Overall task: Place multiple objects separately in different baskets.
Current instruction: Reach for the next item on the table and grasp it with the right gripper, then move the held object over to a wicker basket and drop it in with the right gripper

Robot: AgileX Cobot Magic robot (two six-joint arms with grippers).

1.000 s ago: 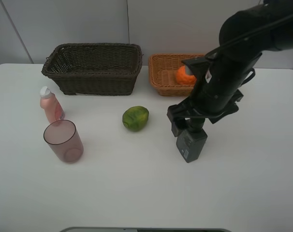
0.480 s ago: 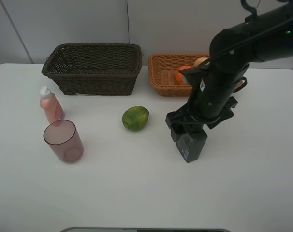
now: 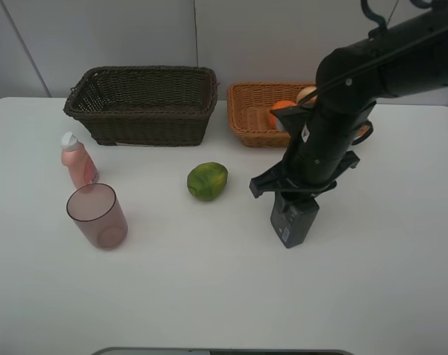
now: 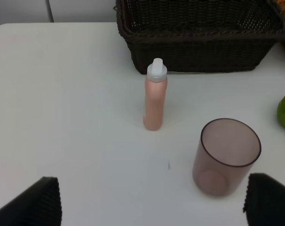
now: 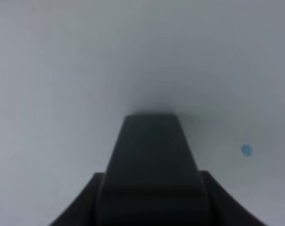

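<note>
The dark grey pump bottle (image 3: 293, 220) is on the table right of centre. My right gripper (image 3: 290, 194) is down over its far end. In the right wrist view the bottle (image 5: 151, 160) fills the middle, with dark fingers (image 5: 79, 200) tight against both sides. The orange (image 3: 282, 108) and the peach-like fruit (image 3: 307, 93) lie in the light tan basket (image 3: 248, 118). The green fruit (image 3: 207, 180), pink bottle (image 3: 77, 160) and mauve cup (image 3: 97, 215) stand on the table. My left gripper (image 4: 152, 207) is open and empty, near the cup (image 4: 225, 156) and pink bottle (image 4: 155, 99).
The deep dark brown basket (image 3: 143, 111) stands at the back left and shows no contents; it also shows in the left wrist view (image 4: 199, 42). The right arm (image 3: 357, 81) hangs over the tan basket's right part. A small blue dot (image 5: 246, 150) marks the table.
My right arm has shifted left and lowered its gripper onto the pump bottle, uncovering the peach in the tan basket. The bottle and the other objects have not moved.
</note>
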